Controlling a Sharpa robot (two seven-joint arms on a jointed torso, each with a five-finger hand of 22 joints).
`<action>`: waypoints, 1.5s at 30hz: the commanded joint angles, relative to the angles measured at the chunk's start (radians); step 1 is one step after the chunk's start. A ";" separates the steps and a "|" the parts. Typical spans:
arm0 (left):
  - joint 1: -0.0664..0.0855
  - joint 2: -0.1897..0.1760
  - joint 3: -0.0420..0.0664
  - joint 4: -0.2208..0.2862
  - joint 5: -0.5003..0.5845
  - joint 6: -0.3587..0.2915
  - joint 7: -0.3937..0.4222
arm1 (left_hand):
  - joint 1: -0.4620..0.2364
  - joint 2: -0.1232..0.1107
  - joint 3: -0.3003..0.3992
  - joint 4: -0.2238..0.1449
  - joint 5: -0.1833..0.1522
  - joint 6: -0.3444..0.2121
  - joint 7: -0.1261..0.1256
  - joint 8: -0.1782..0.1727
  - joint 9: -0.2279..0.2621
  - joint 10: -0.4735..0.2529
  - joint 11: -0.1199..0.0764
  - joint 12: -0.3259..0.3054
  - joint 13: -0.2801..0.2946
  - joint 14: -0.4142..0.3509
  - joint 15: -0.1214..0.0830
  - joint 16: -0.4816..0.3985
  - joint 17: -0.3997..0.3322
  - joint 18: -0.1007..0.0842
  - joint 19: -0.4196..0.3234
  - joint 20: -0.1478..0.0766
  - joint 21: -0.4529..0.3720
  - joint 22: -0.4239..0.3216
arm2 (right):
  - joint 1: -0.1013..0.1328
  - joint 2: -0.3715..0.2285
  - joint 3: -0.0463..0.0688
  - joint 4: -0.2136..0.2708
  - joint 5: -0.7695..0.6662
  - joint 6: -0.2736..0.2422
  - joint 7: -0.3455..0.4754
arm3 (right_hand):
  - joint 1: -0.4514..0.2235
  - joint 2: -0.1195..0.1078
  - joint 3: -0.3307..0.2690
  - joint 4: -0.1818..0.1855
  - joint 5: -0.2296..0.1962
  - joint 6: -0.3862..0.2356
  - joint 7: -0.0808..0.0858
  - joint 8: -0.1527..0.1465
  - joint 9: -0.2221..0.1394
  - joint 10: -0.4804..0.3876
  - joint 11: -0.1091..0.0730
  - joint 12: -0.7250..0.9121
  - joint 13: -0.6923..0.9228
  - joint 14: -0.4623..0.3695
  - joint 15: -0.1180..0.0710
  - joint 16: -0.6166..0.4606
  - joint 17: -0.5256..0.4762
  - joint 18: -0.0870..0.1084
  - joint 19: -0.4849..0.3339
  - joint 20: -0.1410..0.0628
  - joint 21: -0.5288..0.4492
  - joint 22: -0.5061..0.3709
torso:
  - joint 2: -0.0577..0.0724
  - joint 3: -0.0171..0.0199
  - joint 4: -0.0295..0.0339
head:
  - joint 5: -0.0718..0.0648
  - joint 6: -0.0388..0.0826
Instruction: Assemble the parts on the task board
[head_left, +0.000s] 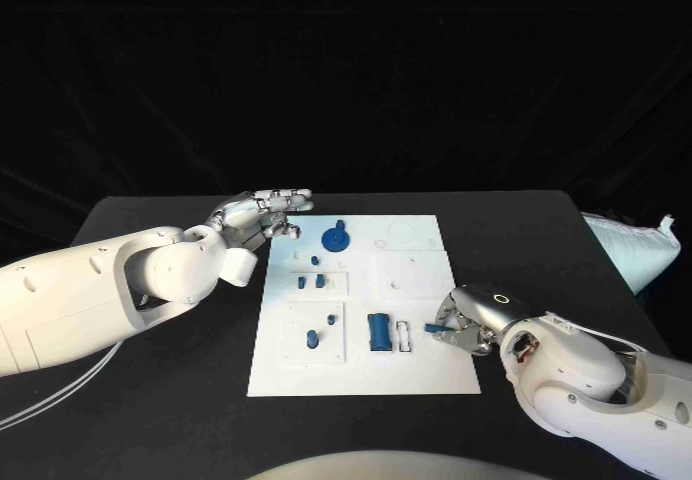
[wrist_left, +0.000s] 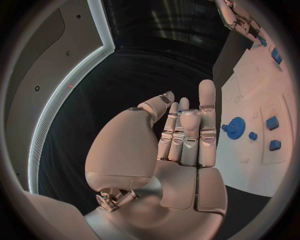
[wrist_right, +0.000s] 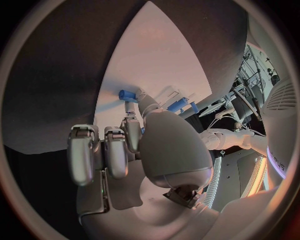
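Observation:
The white task board (head_left: 418, 262) lies in the middle of the black table. On it are a round blue gear-like part (head_left: 335, 238), several small blue pieces (head_left: 310, 282) and a blue cylinder (head_left: 379, 331). My left hand (head_left: 267, 216) hovers at the board's far left corner, close to the gear (wrist_left: 235, 127), with its fingers (wrist_left: 206, 120) stretched out and nothing in them. My right hand (head_left: 464, 322) is at the board's right edge near the front. It pinches a small blue part (wrist_right: 127, 95) between thumb and fingertip, just right of the cylinder.
A narrow white slot (head_left: 405, 337) sits beside the cylinder. A pale plastic bag (head_left: 635, 250) lies at the table's right edge. Bare black table surrounds the board on the left and at the front.

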 joint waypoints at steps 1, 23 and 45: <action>0.000 0.001 0.000 0.003 -0.001 0.018 0.003 | -0.010 0.002 -0.006 0.002 0.001 -0.009 -0.001 0.005 0.000 -0.009 0.000 0.003 -0.001 -0.008 0.000 -0.001 -0.001 0.019 -0.002 0.003 -0.004 -0.001 | -0.016 -0.004 -0.014 -0.012 0.055 0.044 -0.034 | 0.016 0.060 0.066 -0.019 0.018 0.001 -0.006 0.001 0.003 0.022 -0.015 0.009 -0.127 0.100 0.003 0.007 0.250 -0.019 0.062 0.001 0.007 0.164 | 0.000 0.0002 0.0011 | 0.001 0.000; -0.001 0.002 0.000 0.006 -0.001 0.019 0.003 | -0.009 0.003 -0.006 0.001 0.001 -0.010 -0.001 0.006 0.000 -0.010 -0.001 0.004 -0.001 -0.008 0.000 -0.001 -0.002 0.019 -0.002 0.003 -0.004 -0.001 | 0.017 -0.025 -0.002 0.091 0.412 -0.222 -0.043 | -0.158 -0.034 0.183 0.042 0.030 0.017 -0.012 -0.005 0.015 0.030 -0.016 0.006 -0.119 0.101 -0.001 0.010 0.254 -0.020 0.063 -0.001 0.009 0.167 | 0.001 -0.0006 0.0021 | 0.002 -0.001; -0.001 0.004 0.000 0.010 -0.001 0.020 0.002 | -0.009 0.003 -0.006 0.001 0.001 -0.010 -0.001 0.006 0.000 -0.010 -0.001 0.004 -0.001 -0.008 0.000 -0.001 -0.002 0.019 -0.002 0.003 -0.004 -0.001 | 0.015 0.054 -0.005 0.035 0.428 -0.133 -0.055 | -0.230 -0.056 0.127 0.090 0.136 0.043 -0.021 0.003 0.024 0.043 -0.022 0.038 -0.098 0.102 -0.006 0.011 0.257 -0.021 0.067 -0.006 0.014 0.174 | 0.000 -0.0001 0.0027 | 0.007 -0.003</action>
